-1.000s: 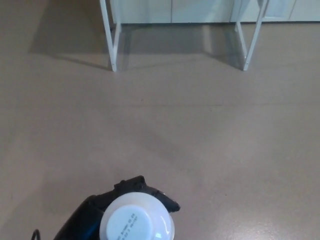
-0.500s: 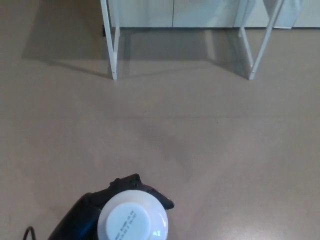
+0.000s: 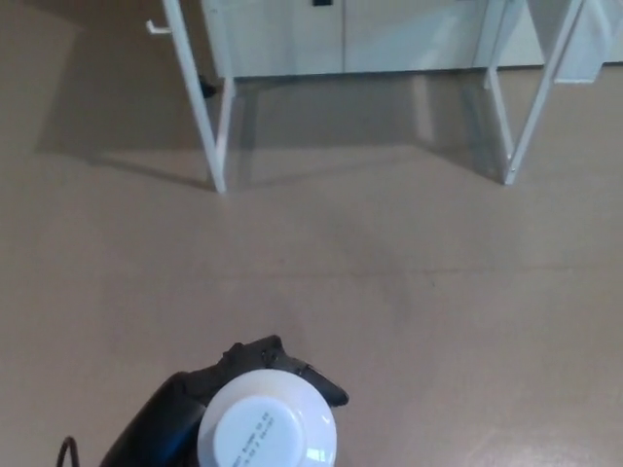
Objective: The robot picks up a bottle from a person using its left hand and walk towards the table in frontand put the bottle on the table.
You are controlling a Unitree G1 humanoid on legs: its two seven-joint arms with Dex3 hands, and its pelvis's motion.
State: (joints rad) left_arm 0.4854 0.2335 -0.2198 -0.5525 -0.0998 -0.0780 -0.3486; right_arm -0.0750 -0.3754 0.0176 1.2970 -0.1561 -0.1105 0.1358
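Note:
A white bottle [image 3: 267, 430] shows at the bottom of the head view, seen from above so that only its round top with small print is plain. My left hand [image 3: 195, 407] is shut on it, black fingers [image 3: 310, 376] curling round the far side of the bottle. The bottle is held above the tan floor. At the top of the picture stand the white legs of the table [image 3: 212, 136], with only the frame showing and the tabletop out of view. My right hand does not show.
The table's right legs [image 3: 516, 126] stand at the upper right. White cabinets or a wall [image 3: 341, 34] run behind the legs. Tan floor [image 3: 389, 292] lies between me and the table.
The whole picture has shifted: the table legs sit lower and look larger, so the camera has moved toward the table. The bottle stays held in my left hand.

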